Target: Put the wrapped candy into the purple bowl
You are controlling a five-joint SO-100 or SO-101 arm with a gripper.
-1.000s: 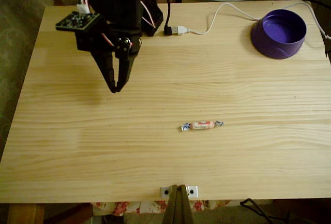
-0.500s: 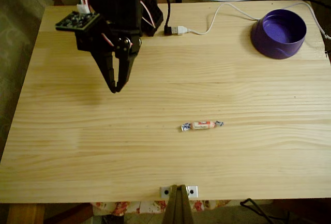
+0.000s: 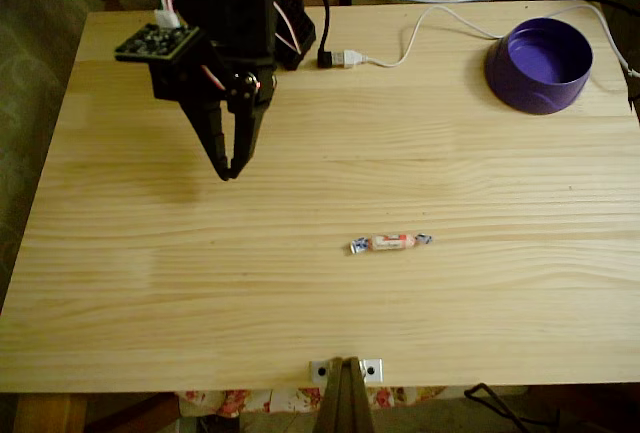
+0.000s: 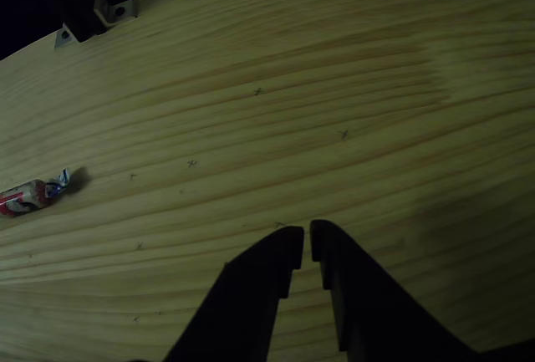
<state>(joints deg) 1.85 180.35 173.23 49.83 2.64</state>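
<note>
The wrapped candy (image 3: 390, 243) lies flat on the wooden table a little below its middle in the fixed view, pink-orange with twisted bluish ends. In the other view the candy (image 4: 32, 195) sits at the left edge. The purple bowl (image 3: 539, 64) stands at the table's back right corner, upright. My black gripper (image 3: 229, 173) hangs above the table's left half, pointing down, well left of and behind the candy. Its fingers are shut with nothing between them; in the other view the gripper (image 4: 306, 242) shows only a thin slit over bare wood.
A white USB cable (image 3: 400, 48) runs across the back of the table toward the bowl. A metal bracket (image 3: 345, 369) is fixed at the front edge. Bare wood stretches between the gripper, the candy and the bowl.
The arm has hardly moved; the candy and bowl have not moved.
</note>
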